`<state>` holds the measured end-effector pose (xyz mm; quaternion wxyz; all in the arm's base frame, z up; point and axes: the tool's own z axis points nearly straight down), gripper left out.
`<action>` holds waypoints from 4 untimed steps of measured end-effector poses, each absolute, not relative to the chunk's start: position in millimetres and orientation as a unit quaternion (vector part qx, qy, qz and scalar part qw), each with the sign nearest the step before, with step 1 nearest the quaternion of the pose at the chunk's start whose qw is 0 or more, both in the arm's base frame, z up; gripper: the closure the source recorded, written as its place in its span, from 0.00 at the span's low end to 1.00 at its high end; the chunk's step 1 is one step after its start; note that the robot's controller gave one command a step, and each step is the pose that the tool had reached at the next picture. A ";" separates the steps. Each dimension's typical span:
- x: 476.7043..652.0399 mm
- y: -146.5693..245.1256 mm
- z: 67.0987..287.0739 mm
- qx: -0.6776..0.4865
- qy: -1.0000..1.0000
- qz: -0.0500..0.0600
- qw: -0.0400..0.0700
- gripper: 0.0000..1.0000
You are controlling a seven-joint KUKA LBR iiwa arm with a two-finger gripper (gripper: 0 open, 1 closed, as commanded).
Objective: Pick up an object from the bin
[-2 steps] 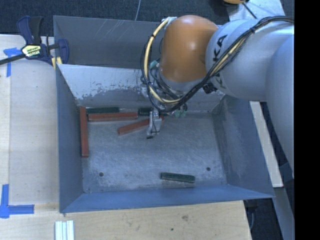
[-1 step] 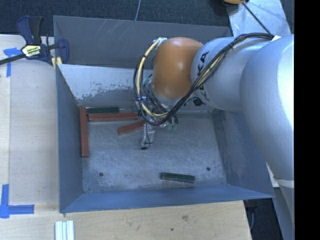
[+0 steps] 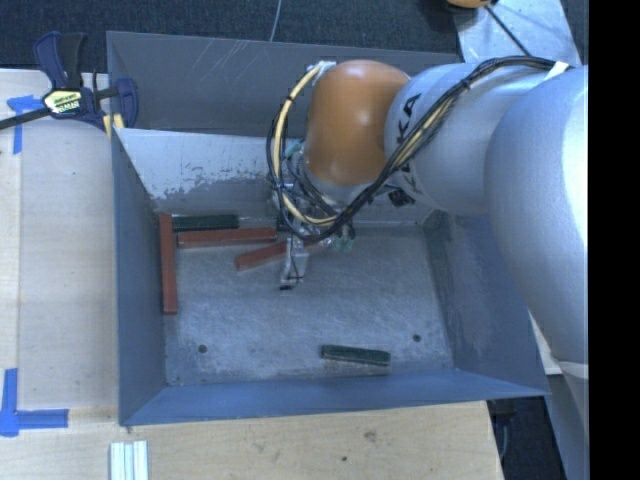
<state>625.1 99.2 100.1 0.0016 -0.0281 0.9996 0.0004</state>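
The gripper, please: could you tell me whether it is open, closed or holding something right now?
Gripper: cannot be told; it is down by the small brown stick.

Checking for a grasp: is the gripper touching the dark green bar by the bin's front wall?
Apart. The camera view shows bare bin floor between the gripper and the dark green bar, which lies alone.

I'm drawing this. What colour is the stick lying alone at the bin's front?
The stick is dark green, clearest in the camera view.
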 end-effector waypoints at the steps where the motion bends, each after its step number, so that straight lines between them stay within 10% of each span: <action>1: 619.8 105.0 76.2 -0.119 0.993 0.000 0.002 0.00; 2: 619.3 107.0 66.0 -0.094 0.996 0.000 0.002 1.00; 4: 618.9 107.2 68.9 -0.088 0.996 0.000 0.002 1.00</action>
